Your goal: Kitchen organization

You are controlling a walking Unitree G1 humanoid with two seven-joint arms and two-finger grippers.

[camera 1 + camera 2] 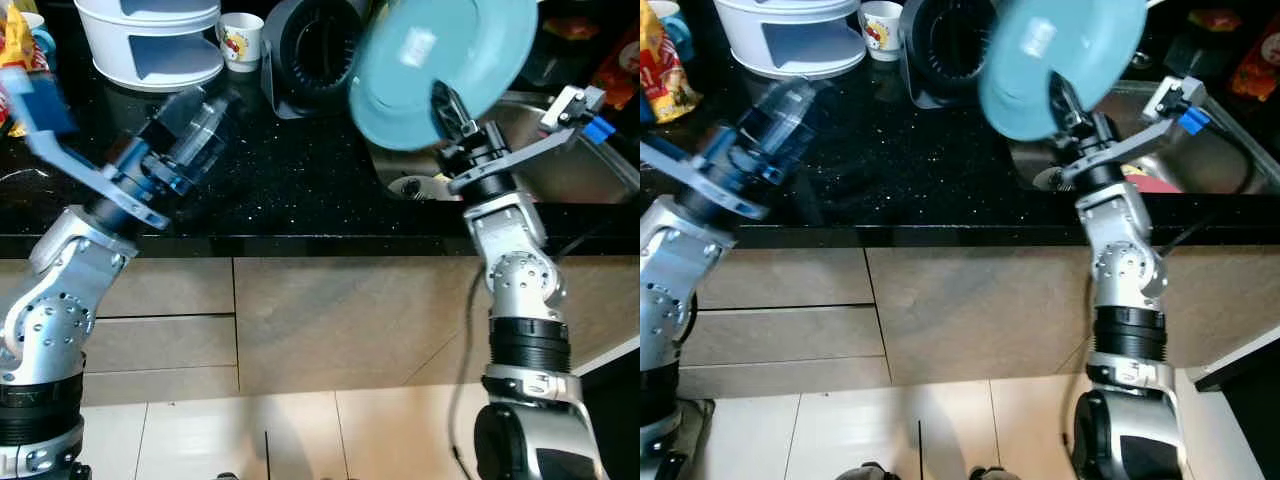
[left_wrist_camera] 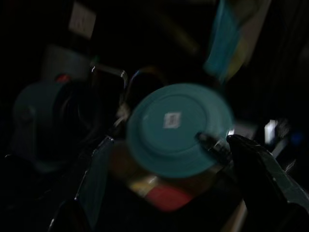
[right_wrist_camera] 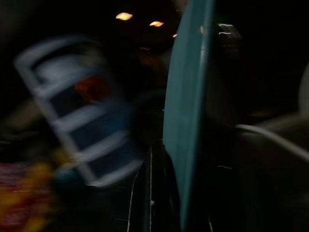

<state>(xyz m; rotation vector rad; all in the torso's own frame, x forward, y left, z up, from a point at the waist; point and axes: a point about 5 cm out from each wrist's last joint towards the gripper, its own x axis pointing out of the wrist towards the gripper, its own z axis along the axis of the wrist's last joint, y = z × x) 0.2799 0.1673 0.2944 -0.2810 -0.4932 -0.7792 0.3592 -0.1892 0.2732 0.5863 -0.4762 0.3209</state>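
Held aloft above the steel sink (image 1: 560, 160), at two o'clock from the black speckled bench (image 1: 280, 180): round teal ceramic plate (image 1: 440, 60), pinched at its lower rim by the right claw (image 1: 452, 112). Stiff, glazed, probably slippery and breakable; best gripped deep over the rim. Left claw (image 1: 195, 125) blurred, fingers spread around nothing.

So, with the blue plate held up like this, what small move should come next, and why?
Probably carry it a little toward the white rack at the back left. The right end effector grips the blue plate by its rim, lifted beside the sink, and the left end effector hovers over the black counter.
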